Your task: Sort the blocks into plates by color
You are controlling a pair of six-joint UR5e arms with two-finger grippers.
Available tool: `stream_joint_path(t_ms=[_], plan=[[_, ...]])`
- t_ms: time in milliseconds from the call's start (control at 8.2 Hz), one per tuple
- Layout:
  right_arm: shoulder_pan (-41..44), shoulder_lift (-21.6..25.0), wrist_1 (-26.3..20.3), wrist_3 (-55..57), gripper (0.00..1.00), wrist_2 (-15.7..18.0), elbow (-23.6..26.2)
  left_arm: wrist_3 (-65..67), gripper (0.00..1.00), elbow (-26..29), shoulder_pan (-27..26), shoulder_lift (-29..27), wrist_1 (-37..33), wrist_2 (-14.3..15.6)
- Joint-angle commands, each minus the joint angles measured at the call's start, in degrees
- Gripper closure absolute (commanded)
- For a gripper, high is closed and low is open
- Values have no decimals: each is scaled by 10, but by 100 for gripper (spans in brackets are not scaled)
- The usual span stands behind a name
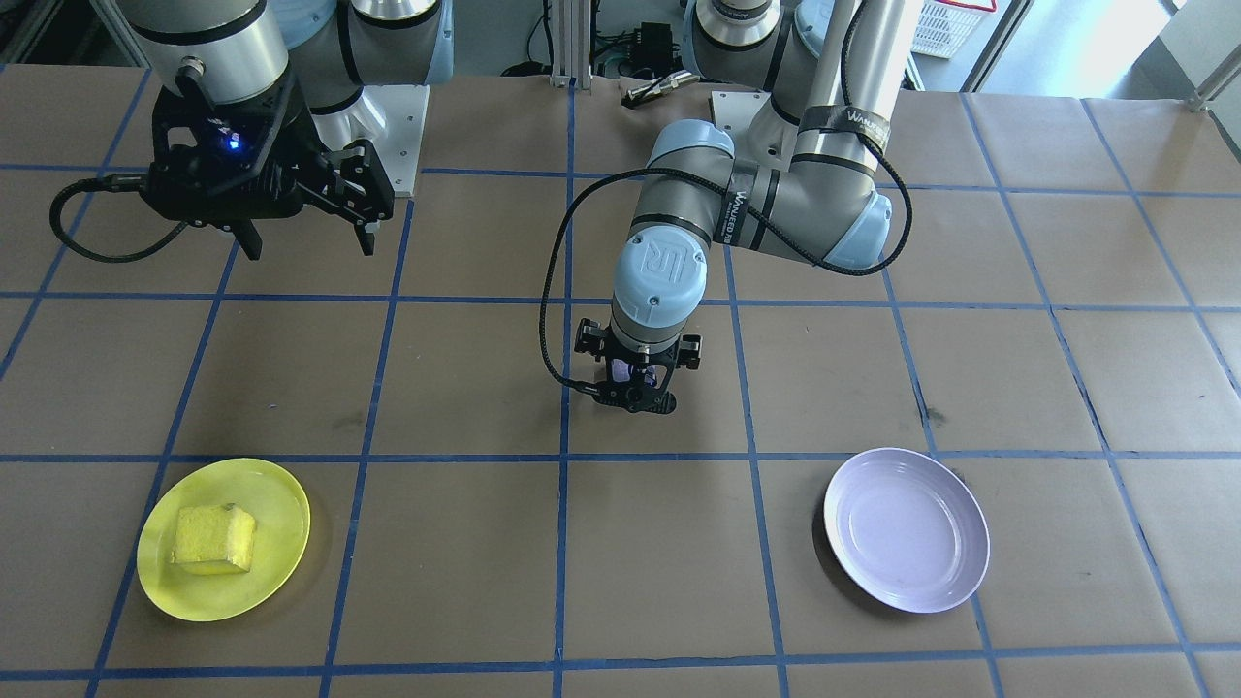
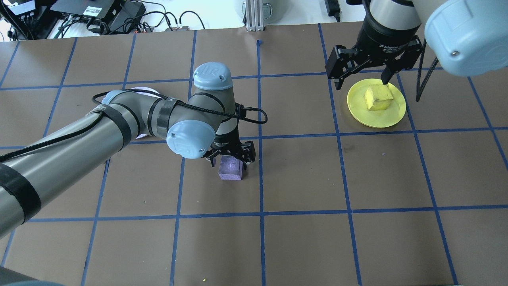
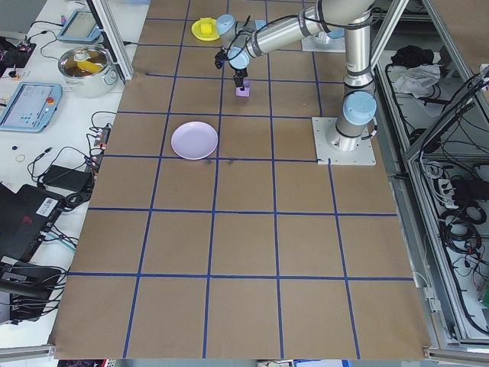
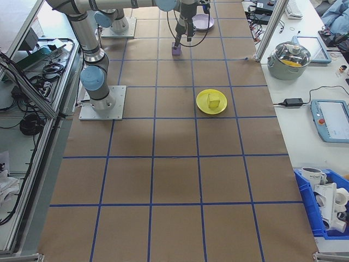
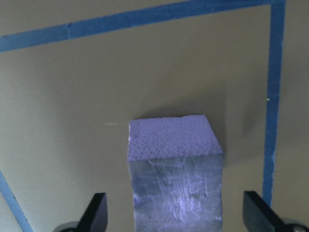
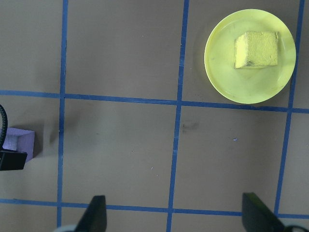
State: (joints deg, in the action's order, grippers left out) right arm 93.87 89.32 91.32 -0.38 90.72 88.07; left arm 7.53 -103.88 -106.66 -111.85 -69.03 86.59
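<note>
On yellow plate, yellow block; lavender plate bare; both tools spread, left tool straddling purple block

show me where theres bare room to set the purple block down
The round pale lavender plastic plate lies bare. The brown paper table between it and the round yellow plastic plate is bare too. The yellow plate is crowded: the rough yellow foam cube fills its middle.

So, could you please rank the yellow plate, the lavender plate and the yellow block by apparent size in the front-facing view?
1. Yellow plate and lavender plate: they look about equal, so I won't rank one above the other.
2. Yellow block: clearly smallest, lying inside the yellow plate.
</note>
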Motion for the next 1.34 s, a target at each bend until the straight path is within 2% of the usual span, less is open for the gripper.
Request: stream_joint_path(t_ms=[0,122,244,854,1098,1220], plan=[[0,0,1,1,0,1,1,-4,11,-1,-1,-7,6,1],[0,0,1,2,0,1,1,-1,44,0,-2,-9,7,-2],[0,0,1,0,0,1,1,-1,99,0,-1,-11,6,-1],[0,-1,1,0,0,0,1,-28,100,20,16,33,-23,15],[0,-1,1,0,0,0,1,-64,100,88,119,54,-29,21],[0,-1,1,-1,0,0,1,-72,100,122,162,43,-30,35]])
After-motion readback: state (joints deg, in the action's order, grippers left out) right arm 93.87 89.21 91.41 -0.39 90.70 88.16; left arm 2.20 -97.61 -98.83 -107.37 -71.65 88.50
